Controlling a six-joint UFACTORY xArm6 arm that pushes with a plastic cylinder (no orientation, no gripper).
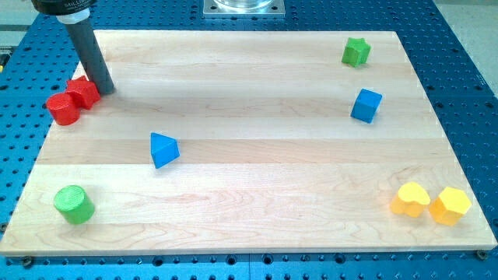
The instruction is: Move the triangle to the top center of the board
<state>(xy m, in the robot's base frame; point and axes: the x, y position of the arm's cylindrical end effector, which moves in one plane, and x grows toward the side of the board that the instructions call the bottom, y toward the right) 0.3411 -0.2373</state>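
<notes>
Camera view
Board: a pale wooden board [257, 225] lies on a blue perforated table [467, 70] and fills most of the view.
My tip: the dark rod comes down from the view's top left, and my tip [106, 90] rests on the board near its top left corner.
Gripper state: the arm carries no gripper, only the rod, so there is nothing to be apart or together.
Tip and the red blocks: my tip is just beside the red block of uneven shape [84, 92], on its right side; whether it touches I cannot tell.
Red cylinder: the red cylinder [63, 109] touches the other red block on its lower left.
Blue triangle: the blue triangle [163, 149] stands alone in the left half of the board, about at middle height, below and to the right of my tip and well apart from it.
Green cylinder: the green cylinder [75, 204] is at the bottom left.
Green star: the green star-like block [356, 51] is near the top right corner.
Blue cube: the blue cube [366, 105] is below the green star, apart from it.
Yellow blocks: the yellow heart-like block [410, 200] and the yellow hexagon [451, 205] sit side by side, touching, at the bottom right.
</notes>
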